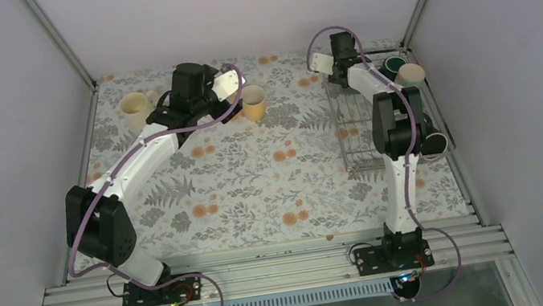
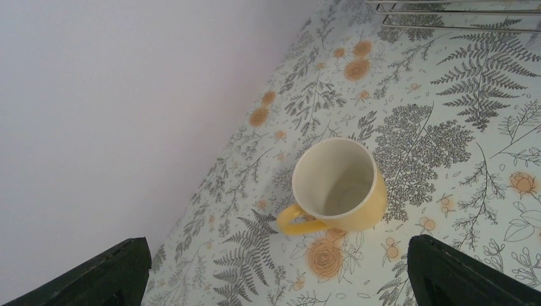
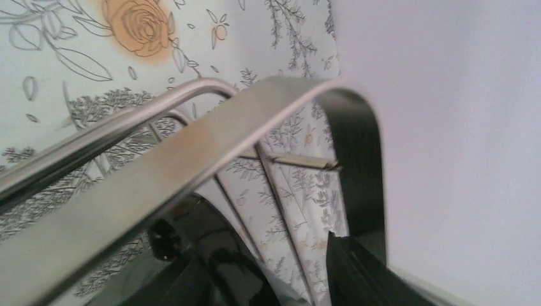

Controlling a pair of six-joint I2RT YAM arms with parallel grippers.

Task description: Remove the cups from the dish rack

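Right gripper: lowered at the far-left corner of the dish rack; partly open and closing; I cannot tell any hold. Left gripper: fully spread, empty, above the yellow cup on the worktop. Step, I judge: fetching another racked cup; next, a firm rim grasp.

A yellow mug, cream inside, is sitting ahead of black fingers on a tabletop showing grey ferns and orange roses.
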